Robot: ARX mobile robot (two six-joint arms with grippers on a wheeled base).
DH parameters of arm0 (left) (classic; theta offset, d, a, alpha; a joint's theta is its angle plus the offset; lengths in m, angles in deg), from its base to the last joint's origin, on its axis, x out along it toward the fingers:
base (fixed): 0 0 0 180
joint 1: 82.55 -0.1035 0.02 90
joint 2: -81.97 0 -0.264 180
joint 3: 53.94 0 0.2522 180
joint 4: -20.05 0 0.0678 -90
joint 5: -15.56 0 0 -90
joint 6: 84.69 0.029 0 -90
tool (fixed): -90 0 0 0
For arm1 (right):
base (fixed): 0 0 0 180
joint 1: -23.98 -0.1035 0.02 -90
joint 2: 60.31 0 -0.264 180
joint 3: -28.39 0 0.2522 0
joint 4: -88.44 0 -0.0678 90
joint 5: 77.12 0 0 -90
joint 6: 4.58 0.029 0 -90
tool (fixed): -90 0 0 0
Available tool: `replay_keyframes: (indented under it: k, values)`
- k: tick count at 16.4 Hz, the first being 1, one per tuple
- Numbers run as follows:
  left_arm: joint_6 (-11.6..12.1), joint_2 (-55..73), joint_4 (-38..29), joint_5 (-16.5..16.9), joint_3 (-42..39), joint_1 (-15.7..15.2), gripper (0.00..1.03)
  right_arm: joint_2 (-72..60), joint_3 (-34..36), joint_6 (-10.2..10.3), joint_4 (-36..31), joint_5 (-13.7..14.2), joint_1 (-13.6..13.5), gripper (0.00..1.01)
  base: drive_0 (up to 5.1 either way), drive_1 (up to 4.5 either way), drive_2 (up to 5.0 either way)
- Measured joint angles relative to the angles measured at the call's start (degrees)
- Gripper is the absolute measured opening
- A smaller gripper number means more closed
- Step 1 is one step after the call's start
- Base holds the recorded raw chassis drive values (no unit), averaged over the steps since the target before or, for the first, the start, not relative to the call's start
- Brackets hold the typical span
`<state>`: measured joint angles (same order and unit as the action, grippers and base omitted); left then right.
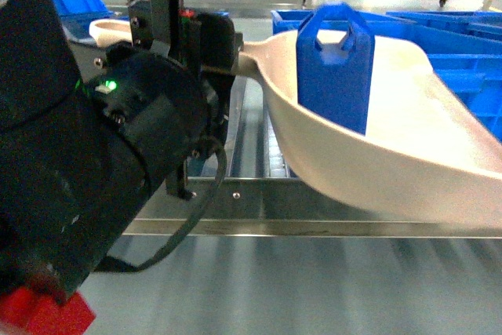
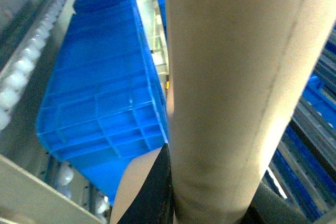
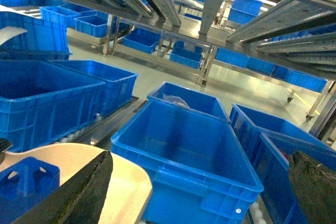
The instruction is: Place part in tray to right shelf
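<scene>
The pale beige tray (image 1: 408, 147) hangs tilted over the right shelf (image 1: 329, 194), a steel rack whose front rail has two screws. The blue part (image 1: 336, 68) stands upright inside the tray's bowl. My left gripper (image 1: 232, 59) is shut on the tray's long handle (image 2: 231, 77), which fills the left wrist view, with one black finger (image 2: 157, 187) pressed against it. My right gripper (image 3: 202, 192) is open, fingers wide apart above a blue bin (image 3: 184, 156). In the right wrist view, the tray's rim (image 3: 126, 182) and the part (image 3: 23, 184) sit at the lower left.
Blue plastic bins (image 1: 471, 45) crowd the rack behind and to the right of the tray. White rollers (image 2: 16, 77) line a lane beside a blue bin (image 2: 100, 93). More racks and bins (image 3: 142, 38) stand across the aisle. My left arm (image 1: 78, 139) blocks the left foreground.
</scene>
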<state>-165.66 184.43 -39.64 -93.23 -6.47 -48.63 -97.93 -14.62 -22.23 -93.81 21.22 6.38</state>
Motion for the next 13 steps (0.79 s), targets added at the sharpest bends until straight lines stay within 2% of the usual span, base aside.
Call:
replay_keyframes:
  k: [1, 4, 5, 7, 8, 10, 13]
  values:
    - [0.02, -0.77, 0.48, -1.38, -1.84, -0.02, 0.18, 0.0, 0.0, 0.0, 0.04, 0.0, 0.0, 0.98, 0.0, 0.0, 0.0]
    - [2.32, -8.5, 1.36, -6.84, -4.92, -2.78, 0.18, 0.0, 0.0, 0.0, 0.02, 0.0, 0.0, 0.98, 0.0, 0.0, 0.0]
    - [4.52, -11.76, 2.43, -8.61, -5.7, -4.72, 0.18, 0.0, 0.0, 0.0, 0.04, 0.0, 0.0, 0.98, 0.0, 0.0, 0.0]
    - [10.05, -17.09, 6.12, -9.07, -5.35, -9.97, 0.18, 0.0, 0.0, 0.0, 0.04, 0.0, 0.0, 0.98, 0.0, 0.0, 0.0]
    - [10.95, -18.47, 8.9, -10.6, -3.72, -12.63, 0.18, 0.0, 0.0, 0.0, 0.02, 0.0, 0.0, 0.98, 0.0, 0.0, 0.0]
    - [13.62, -18.64, 15.96, -15.19, 3.1, -20.15, 0.18, 0.0, 0.0, 0.0, 0.02, -0.02, 0.0, 0.98, 0.0, 0.0, 0.0]
    - [16.11, -12.22, 24.55, -20.15, 18.45, -29.75, 0.18, 0.0, 0.0, 0.0, 0.04, 0.0, 0.0, 0.98, 0.0, 0.0, 0.0]
